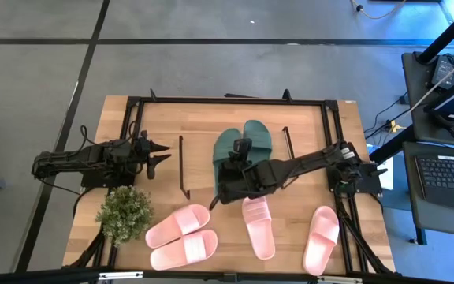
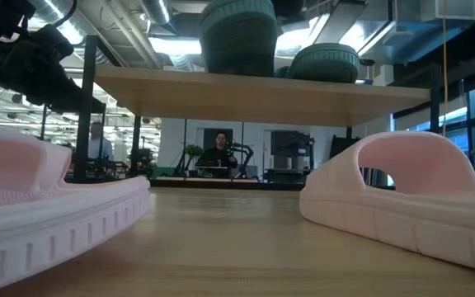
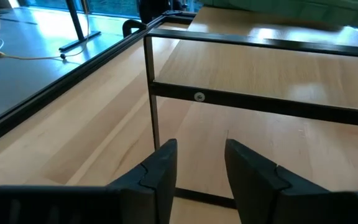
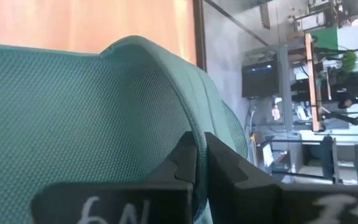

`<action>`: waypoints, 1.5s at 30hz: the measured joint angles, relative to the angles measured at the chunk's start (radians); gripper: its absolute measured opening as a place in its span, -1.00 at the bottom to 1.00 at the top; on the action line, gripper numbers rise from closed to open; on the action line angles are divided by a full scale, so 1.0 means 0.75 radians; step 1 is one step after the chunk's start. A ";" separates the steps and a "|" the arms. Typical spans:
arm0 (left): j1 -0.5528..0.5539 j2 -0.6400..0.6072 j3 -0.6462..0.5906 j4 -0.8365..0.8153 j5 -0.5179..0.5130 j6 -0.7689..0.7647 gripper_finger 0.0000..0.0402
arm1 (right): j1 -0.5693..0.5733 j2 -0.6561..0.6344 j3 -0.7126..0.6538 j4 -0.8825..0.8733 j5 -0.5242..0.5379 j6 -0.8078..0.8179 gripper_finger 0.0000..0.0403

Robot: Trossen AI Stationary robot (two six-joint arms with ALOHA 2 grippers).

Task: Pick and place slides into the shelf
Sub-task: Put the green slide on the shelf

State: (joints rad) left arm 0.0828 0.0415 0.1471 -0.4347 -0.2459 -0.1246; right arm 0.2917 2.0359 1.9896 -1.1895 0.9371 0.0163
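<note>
- Pale plank top of the shelf (image 1: 199, 126) serving as landmark; everything below is placed against it.
- Off its left end, the left gripper (image 1: 162, 153) is waiting, fingers standing partly apart and holding nothing.
- Just past the left corner of its near edge, a small potted plant (image 1: 124, 211) is sitting.
- Along the table in front of the shelf, four pink slides are lying: a pair (image 1: 182, 237) nearest the plant, a single one (image 1: 258, 227) under the right arm, another (image 1: 321, 238) well right.
- On the shelf top, around its middle, the two green slides (image 1: 243, 144) are side by side.
- The right gripper (image 1: 240, 155) is reaching over that pair, jaws pinched shut on the strap of the left green slide (image 4: 73, 112).
- Judged step: placing the second green slide; it is still held tilted, its near end off the plank.
- Next move calls for lowering the slide flat, opening the jaws, lifting clear without dragging the strap, then going for a pink slide.
</note>
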 joint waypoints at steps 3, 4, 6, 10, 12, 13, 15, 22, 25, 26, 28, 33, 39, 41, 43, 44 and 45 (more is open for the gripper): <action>0.000 0.000 0.000 0.000 0.000 0.004 -0.37 | -0.019 -0.002 0.000 0.007 0.005 -0.026 -0.92; 0.000 0.000 0.000 0.000 0.000 0.004 -0.37 | -0.023 -0.004 -0.001 0.021 0.004 -0.044 -0.92; 0.000 0.000 0.000 0.000 0.000 0.004 -0.37 | -0.029 -0.008 -0.001 0.055 0.007 -0.097 -0.92; 0.000 0.000 0.000 0.000 0.000 0.004 -0.37 | -0.037 -0.021 -0.001 0.077 -0.008 -0.132 -0.92; 0.000 0.000 0.000 -0.001 0.000 0.005 -0.37 | -0.042 -0.041 -0.001 0.088 -0.040 -0.132 -0.92; 0.000 0.000 0.000 -0.001 0.000 0.005 -0.37 | -0.043 -0.054 -0.001 0.091 -0.054 -0.132 -0.92; 0.000 0.000 0.000 -0.003 0.000 0.005 -0.37 | -0.043 -0.081 -0.001 0.089 -0.062 -0.133 -0.92; 0.000 0.000 0.000 -0.008 0.000 0.005 -0.37 | -0.042 -0.121 -0.006 0.090 -0.064 -0.131 -0.92; 0.000 0.000 0.000 -0.009 0.000 0.005 -0.37 | -0.042 -0.136 -0.089 0.128 -0.065 -0.128 -0.92; 0.000 0.000 0.000 -0.009 0.000 0.005 -0.37 | -0.042 -0.149 -0.131 0.153 -0.066 -0.132 -0.92; 0.000 0.000 0.000 -0.017 0.000 0.005 -0.37 | -0.041 -0.200 -0.227 0.229 -0.060 -0.134 -0.92; 0.000 0.000 0.000 -0.024 0.000 0.005 -0.37 | -0.036 -0.387 -0.457 0.498 -0.063 -0.196 -0.92; 0.000 0.000 0.000 -0.025 0.000 0.004 -0.37 | -0.044 -0.491 -0.661 0.745 -0.096 -0.317 -0.92; 0.000 0.000 0.000 -0.025 0.000 0.004 -0.37 | -0.053 -0.484 -0.691 0.784 -0.093 -0.331 -0.92; 0.000 0.000 0.000 -0.025 0.000 0.004 -0.37 | -0.067 -0.476 -0.697 0.818 -0.092 -0.309 -0.92; 0.000 0.000 0.000 -0.026 0.000 0.004 -0.37 | -0.073 -0.469 -0.697 0.820 -0.089 -0.306 -0.92; 0.000 0.000 0.000 -0.026 0.000 0.004 -0.37 | -0.079 -0.457 -0.697 0.820 -0.086 -0.307 -0.92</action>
State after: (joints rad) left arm 0.0827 0.0416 0.1471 -0.4543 -0.2459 -0.1219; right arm 0.2327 1.6929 1.4667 -0.5746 0.8730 -0.2135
